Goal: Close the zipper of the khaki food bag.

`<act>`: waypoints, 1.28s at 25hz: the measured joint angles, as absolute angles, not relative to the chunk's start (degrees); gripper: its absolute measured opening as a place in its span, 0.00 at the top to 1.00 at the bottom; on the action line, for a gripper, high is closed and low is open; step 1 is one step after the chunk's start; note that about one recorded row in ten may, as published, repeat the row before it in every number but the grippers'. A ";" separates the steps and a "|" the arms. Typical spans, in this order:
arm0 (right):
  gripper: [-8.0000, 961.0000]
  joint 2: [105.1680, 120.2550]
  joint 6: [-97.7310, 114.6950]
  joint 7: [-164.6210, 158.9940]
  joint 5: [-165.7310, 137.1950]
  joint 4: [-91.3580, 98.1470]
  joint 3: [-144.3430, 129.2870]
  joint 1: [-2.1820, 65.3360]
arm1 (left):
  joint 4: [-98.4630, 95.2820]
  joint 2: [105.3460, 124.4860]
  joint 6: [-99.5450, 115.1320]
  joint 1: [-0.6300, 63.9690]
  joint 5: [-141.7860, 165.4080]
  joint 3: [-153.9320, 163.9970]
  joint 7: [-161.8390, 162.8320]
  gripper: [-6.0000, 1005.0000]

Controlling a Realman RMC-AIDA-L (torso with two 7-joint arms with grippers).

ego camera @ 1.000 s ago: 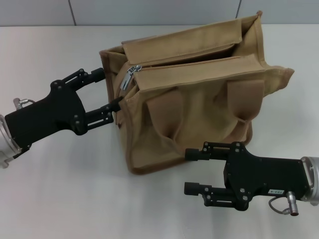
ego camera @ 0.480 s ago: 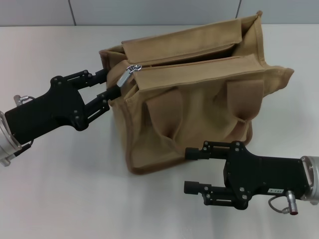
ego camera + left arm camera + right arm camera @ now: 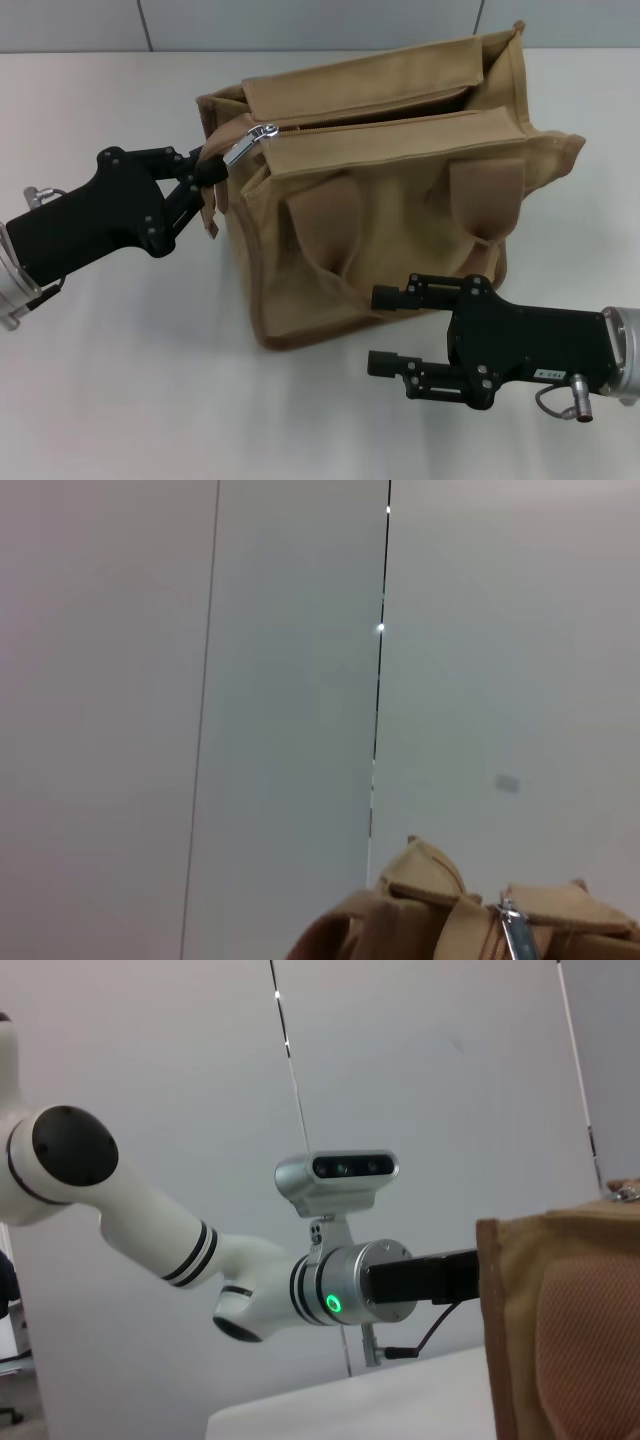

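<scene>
The khaki food bag (image 3: 400, 230) stands in the middle of the table, with two short handles on its front. Its zipper (image 3: 380, 120) runs along the top, and the silver pull tab (image 3: 243, 148) sits at the bag's left end. A dark gap shows between the flaps toward the right end. My left gripper (image 3: 210, 170) is at the bag's upper left corner, shut on the brown fabric end of the zipper. The tab (image 3: 515, 935) also shows in the left wrist view. My right gripper (image 3: 385, 330) is open and empty at the bag's lower front.
The bag stands on a white table (image 3: 120, 380) with grey wall panels (image 3: 300, 20) behind. A small brown fabric tag (image 3: 211, 212) hangs at the bag's left corner. The right wrist view shows the bag's corner (image 3: 560, 1330) and my left arm (image 3: 330, 1295) beyond it.
My left gripper has risen to the pull tab and its fingers have come together on the fabric zipper end beside it. The tab now points out to the left. The right gripper has barely moved.
</scene>
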State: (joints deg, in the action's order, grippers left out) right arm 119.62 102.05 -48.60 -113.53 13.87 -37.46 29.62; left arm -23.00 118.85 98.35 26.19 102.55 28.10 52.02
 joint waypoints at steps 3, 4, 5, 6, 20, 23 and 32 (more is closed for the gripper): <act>0.33 119.62 102.44 -48.60 -112.54 13.65 -37.41 29.62 | -22.80 118.87 98.64 26.19 101.08 28.06 52.37 0.89; 0.33 119.62 102.62 -48.60 -111.94 13.49 -37.39 29.62 | -22.64 118.85 98.78 26.19 100.24 28.06 52.56 0.90; 0.33 119.62 102.72 -48.60 -111.32 13.38 -37.38 29.61 | -22.28 118.80 99.00 26.19 98.78 28.05 52.86 0.91; 0.33 119.62 103.13 -48.60 -109.72 13.27 -37.37 29.38 | -21.85 118.70 99.36 26.19 96.44 28.06 53.51 0.91; 0.33 119.62 109.54 -51.65 -94.34 7.80 -37.33 31.52 | -19.21 118.99 104.62 30.06 92.46 28.51 56.57 0.91; 0.33 119.62 108.63 -56.38 -92.28 7.38 -37.55 33.91 | -18.24 119.09 104.94 31.07 92.45 28.57 56.74 0.91; 0.33 119.76 99.65 -69.03 -92.52 5.99 -38.15 42.30 | -16.51 119.09 104.26 31.81 92.40 28.57 56.42 0.91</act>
